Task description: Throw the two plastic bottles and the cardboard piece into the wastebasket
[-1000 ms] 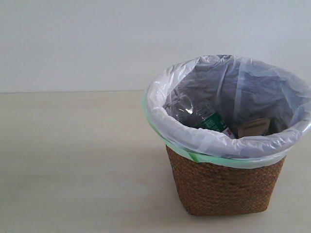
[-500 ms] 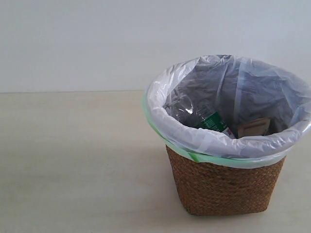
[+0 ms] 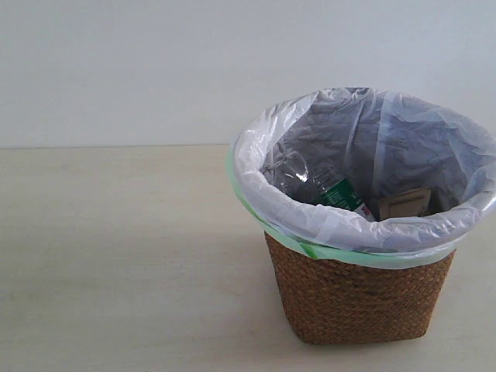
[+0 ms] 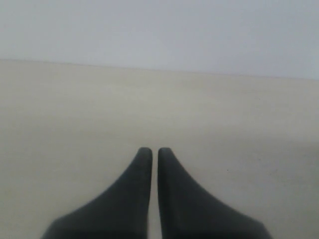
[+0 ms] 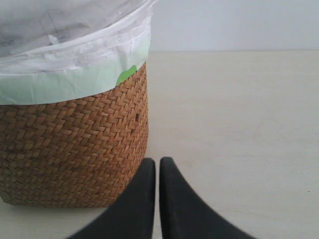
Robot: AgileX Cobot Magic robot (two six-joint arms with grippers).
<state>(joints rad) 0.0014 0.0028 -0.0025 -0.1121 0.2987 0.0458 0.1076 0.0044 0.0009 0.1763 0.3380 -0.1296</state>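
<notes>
- Here, we saw the wastebasket (image 3: 356, 298) standing upright on the pale table (image 3: 116, 256), its white bag (image 3: 260, 163) folded over the rim with a green edge.
- Inside the wastebasket lay a clear bottle (image 3: 322, 190) with a green-and-white label, tilted against the near wall.
- Beside it, also inside the wastebasket, sat the cardboard piece (image 3: 404, 204).
- We could not make out a second bottle, because the wastebasket's rim hid the bottom.
- The right gripper (image 5: 157, 162) had its fingers pressed together, holding nothing, well above the table and back from the wastebasket.
- The left gripper (image 4: 155, 151) was likewise pressed together and empty over bare table, and we could not tell how it stood to the wastebasket.
</notes>
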